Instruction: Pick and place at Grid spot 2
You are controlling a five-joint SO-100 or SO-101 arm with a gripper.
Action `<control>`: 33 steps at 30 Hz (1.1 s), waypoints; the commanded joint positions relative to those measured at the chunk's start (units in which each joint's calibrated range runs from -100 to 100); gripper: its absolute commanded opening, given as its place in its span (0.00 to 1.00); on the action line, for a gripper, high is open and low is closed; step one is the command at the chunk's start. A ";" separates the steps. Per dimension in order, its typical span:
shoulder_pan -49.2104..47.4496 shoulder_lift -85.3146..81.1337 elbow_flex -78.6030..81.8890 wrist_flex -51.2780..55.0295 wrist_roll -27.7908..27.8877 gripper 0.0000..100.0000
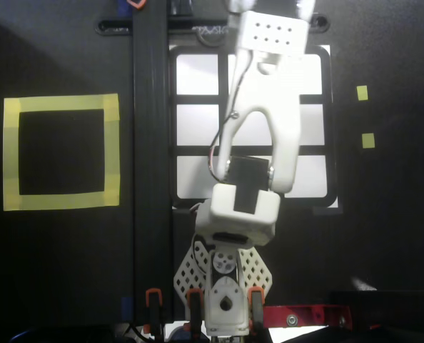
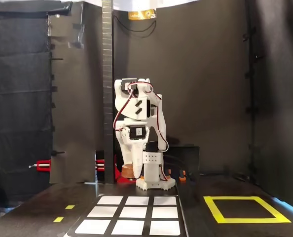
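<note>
Gripper [image 2: 130, 170] closed on a small brown object [image 2: 128, 171], held aloft over the grid [image 2: 107, 209], apparently lined up for Grid spot 2 [image 1: 233, 66].

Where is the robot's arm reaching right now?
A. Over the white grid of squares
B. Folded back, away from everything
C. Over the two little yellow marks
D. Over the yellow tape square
A. In the overhead view the white arm stretches up the middle of the white grid, while the yellow tape square and the two little yellow marks lie off to the sides.
</note>
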 commanded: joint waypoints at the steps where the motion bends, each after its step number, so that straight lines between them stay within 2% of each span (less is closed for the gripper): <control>1: -1.36 -2.92 -1.95 -0.16 -6.25 0.13; 4: -2.03 -2.92 -1.95 0.00 -11.18 0.12; 6: -2.03 -2.92 -1.95 -0.33 -11.97 0.12; 11: -1.95 -2.84 -1.95 -0.91 -12.01 0.12; 19: 0.40 8.41 -1.58 -10.79 -11.62 0.12; 28: 1.32 9.27 15.56 -24.90 -10.11 0.12; 33: 1.07 9.61 18.77 -29.80 -10.11 0.12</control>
